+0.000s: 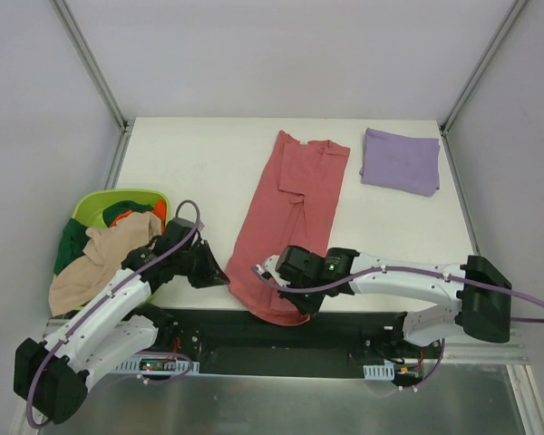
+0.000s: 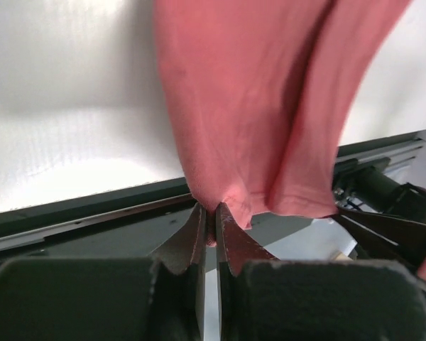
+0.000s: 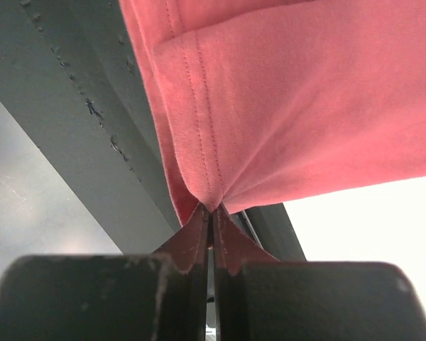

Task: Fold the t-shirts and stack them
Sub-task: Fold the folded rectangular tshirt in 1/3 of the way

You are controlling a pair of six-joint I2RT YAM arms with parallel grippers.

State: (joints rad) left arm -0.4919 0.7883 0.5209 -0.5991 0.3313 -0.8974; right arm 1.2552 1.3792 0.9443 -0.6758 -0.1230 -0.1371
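The red shirt (image 1: 295, 204) lies lengthwise on the white bench (image 1: 199, 163), collar end toward the far side and hem at the near edge. It is folded in on itself along its length, so it forms a long, narrow strip. Its near end reaches just past the bench edge, over the dark rail.

The left end effector (image 1: 219, 275) sits at the near-left corner of the shirt. In the left wrist view, the end effector (image 2: 211, 220) has its fingers (image 2: 192, 238) pressed together, with a pinch of red fabric between the tips. The cloth rises from there in soft folds.

The right end effector (image 1: 299, 304) is at the near-right corner. In its wrist view, the end effector (image 3: 213, 213) is likewise closed tight. It grips the shirt at a stitched hem, and the fabric fans out above the tips.

A purple shirt (image 1: 400, 160) lies folded at the far-right corner of the bench, well apart from the red one. A green basket (image 1: 100, 201) off the bench's left side holds tan cloth (image 1: 95, 263) and other garments.
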